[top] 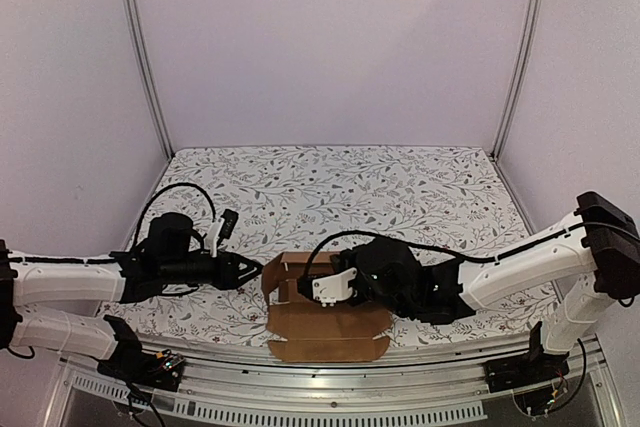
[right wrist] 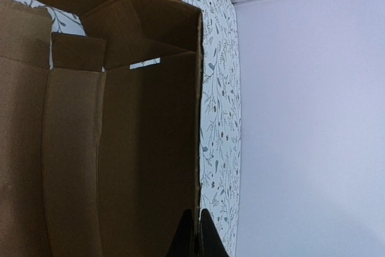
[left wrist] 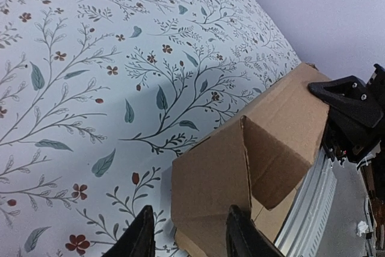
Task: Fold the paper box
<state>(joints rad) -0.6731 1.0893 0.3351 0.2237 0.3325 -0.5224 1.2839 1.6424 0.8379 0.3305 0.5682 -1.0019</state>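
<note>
The paper box [top: 330, 335] is brown cardboard, partly raised, with walls up and a flat flap lying toward the near edge. My left gripper [top: 256, 272] sits at the box's left side. In the left wrist view it [left wrist: 189, 236] is open, its fingers [left wrist: 141, 236] apart with a cardboard panel [left wrist: 210, 173] just ahead of them. My right gripper [top: 322, 282] reaches in from the right. In the right wrist view it [right wrist: 198, 233] is shut on the thin edge of an upright box wall [right wrist: 144, 148], with the box's inside to its left.
A floral tablecloth [top: 380, 187] covers the table. An aluminium rail [left wrist: 313, 203] runs along the near edge, right by the box. White enclosure walls [top: 330, 37] stand at the back and both sides. The right arm's black wrist [left wrist: 349, 103] is at the box's right side.
</note>
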